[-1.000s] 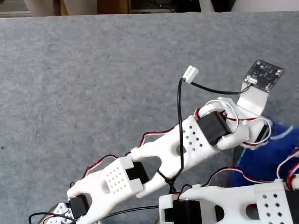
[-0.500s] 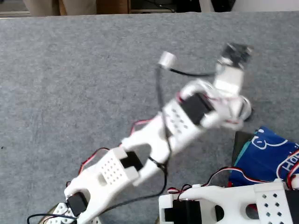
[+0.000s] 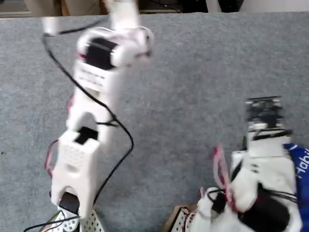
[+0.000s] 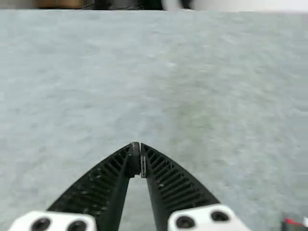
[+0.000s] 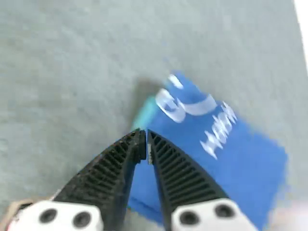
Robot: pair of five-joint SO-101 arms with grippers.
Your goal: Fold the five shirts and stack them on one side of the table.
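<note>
While I watched the feeds from my station, the left gripper (image 4: 136, 160) hung over the grey felt-like table cover (image 4: 202, 77), its black ribbed jaws pressed tip to tip with nothing between them. From the high camera, the white left arm (image 3: 91, 82) stretched toward the far left of the table, its wrist end too blurred for me to read. The right gripper (image 5: 143, 142) was also closed and empty, its tips meeting over the near edge of a folded blue shirt with white lettering (image 5: 226, 149). I could not tell whether they touched the cloth. A strip of teal fabric (image 5: 148, 111) peeked out from under that shirt's edge, perhaps another folded garment beneath it. In the high view the shirt (image 3: 302, 169) lay at the table's right edge, mostly covered by the white right arm (image 3: 260, 169).
</note>
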